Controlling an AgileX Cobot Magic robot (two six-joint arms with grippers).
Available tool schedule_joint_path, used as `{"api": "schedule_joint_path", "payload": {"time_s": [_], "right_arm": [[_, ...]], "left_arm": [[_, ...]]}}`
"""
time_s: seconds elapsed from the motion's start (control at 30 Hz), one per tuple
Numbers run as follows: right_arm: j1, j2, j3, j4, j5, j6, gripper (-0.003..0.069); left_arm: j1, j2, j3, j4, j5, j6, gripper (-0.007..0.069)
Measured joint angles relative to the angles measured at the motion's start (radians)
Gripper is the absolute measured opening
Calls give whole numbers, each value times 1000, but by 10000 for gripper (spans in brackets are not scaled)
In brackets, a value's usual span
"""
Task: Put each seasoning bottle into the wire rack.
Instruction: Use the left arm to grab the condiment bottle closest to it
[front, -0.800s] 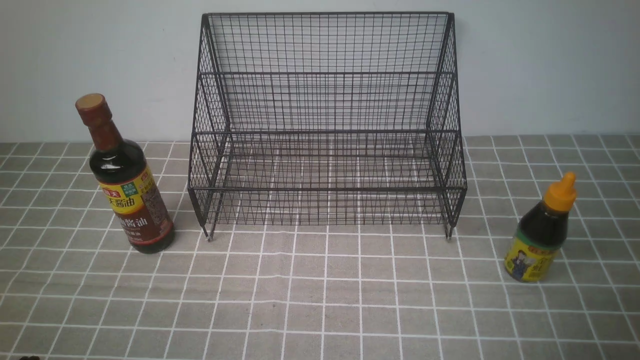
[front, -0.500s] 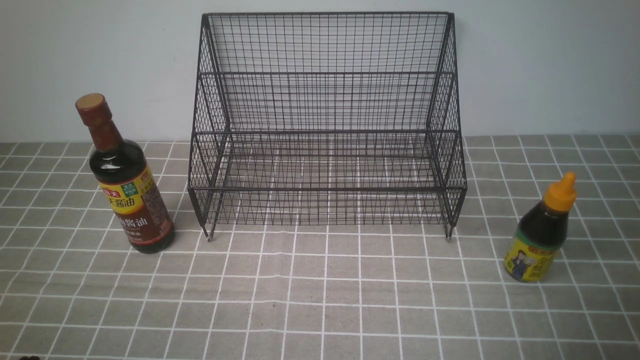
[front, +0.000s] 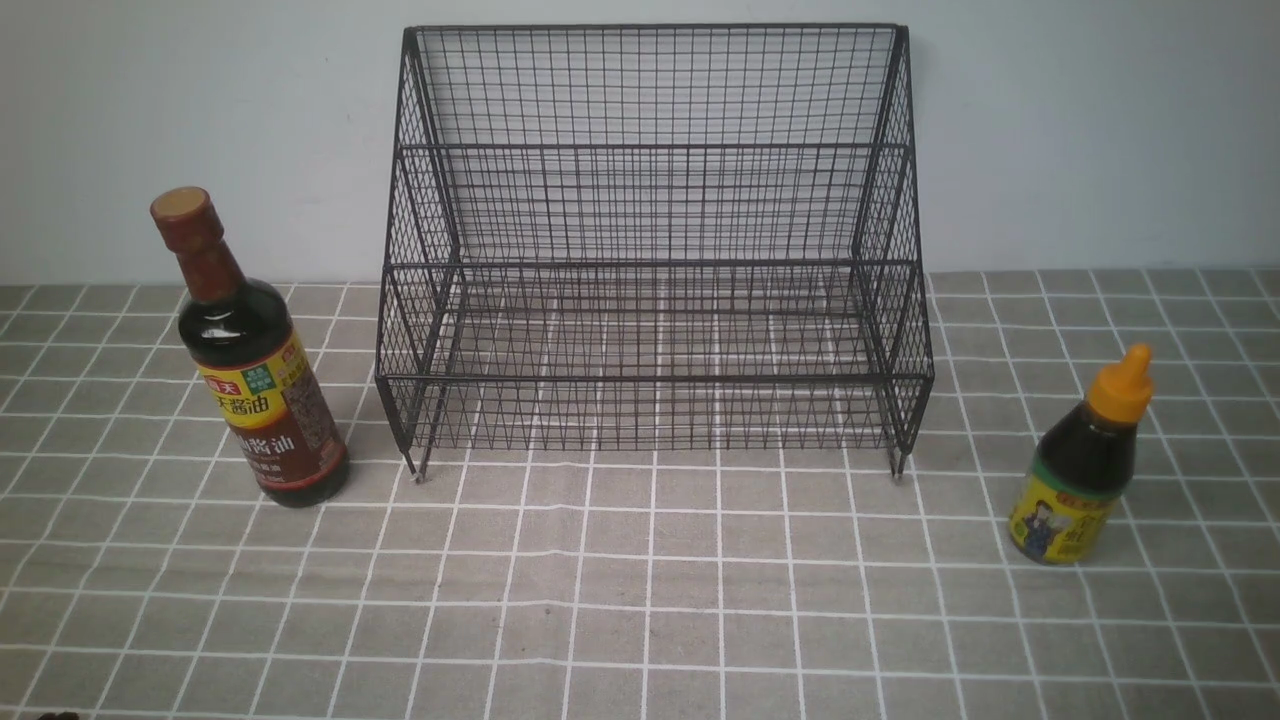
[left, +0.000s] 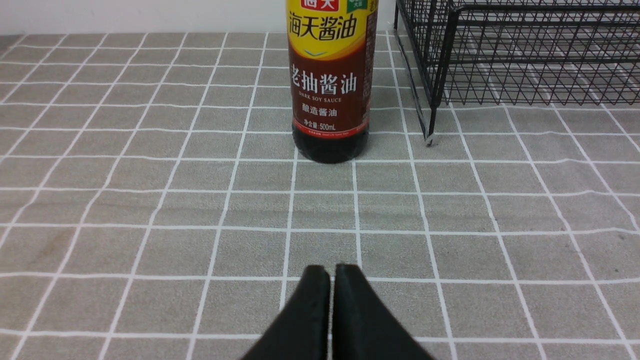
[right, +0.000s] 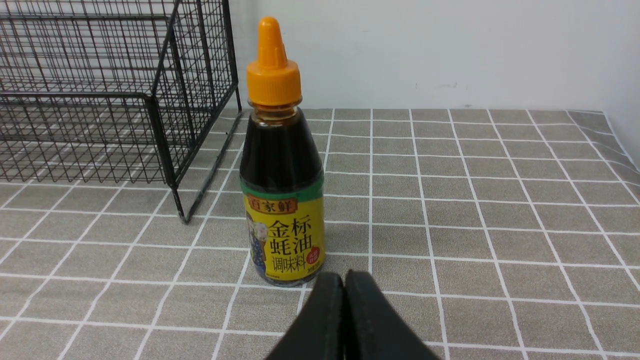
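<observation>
Two bottles, both outside the rack; nothing placed yet. The tall dark-sauce bottle with brown cap and yellow-red label (front: 255, 380) stands upright at centre-left of the front view, just beside the lower left corner of the large black wire-mesh two-tier rack (front: 650, 378), not touching it. The shorter dark-sauce bottle with orange pointed nozzle cap and yellow label (front: 1085, 470) stands upright at lower right, near the rack's right foot but apart from it. The rack fills upper centre, both tiers bare. All sit on a grey checked tablecloth (front: 650, 600).

Step in hand, by my reading: the very start, approach not begun. Neither arm shows in the front view. Left gripper (left: 331, 270) is low over the cloth, aimed level at the tall bottle's label and well short of it, jaws pressed together, holding nothing. Right gripper (right: 344, 276) is likewise closed and empty, low, pointed at the short bottle close ahead.

Next move calls for jaws parting wider than a bottle body, then a level advance to straddle it before closing. The lift must clear the rack's front rail.
</observation>
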Motion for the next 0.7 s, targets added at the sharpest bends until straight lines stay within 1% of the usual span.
{"api": "schedule_joint_path", "payload": {"time_s": [0.07,0.17,0.3,0.33,0.4,0.47,0.5,0.53,0.57,0.63,0.67,0.7], "right_arm": [[0,0,0,0,0,0,-11],[0,0,0,0,0,0,-11],[0,0,0,0,0,0,-11],[0,0,0,0,0,0,-11],[0,0,0,1,0,0,-11],[0,0,0,34,-12,14,-11],[0,0,3,84,-36,34,-11],[0,0,3,103,-44,44,-11],[0,0,4,142,-65,60,-11],[0,0,4,262,-157,117,-11],[0,0,4,279,-180,124,-11],[0,0,4,336,-225,148,-11]], "left_arm": [[0,0,1,14,-15,-1,-7],[0,0,2,2,-49,-19,-7],[0,0,2,-135,-199,-96,-7],[0,0,2,-146,-207,-98,-7],[0,0,2,-182,-291,-106,-7],[0,0,2,-209,-400,-117,-7],[0,0,2,-218,-471,-120,-7],[0,0,2,-221,-484,-122,-7],[0,0,2,-224,-539,-124,-7],[0,0,2,-229,-771,-124,-7],[0,0,2,-229,-771,-124,-7],[0,9,-6,-221,-852,-125,-7]]}}
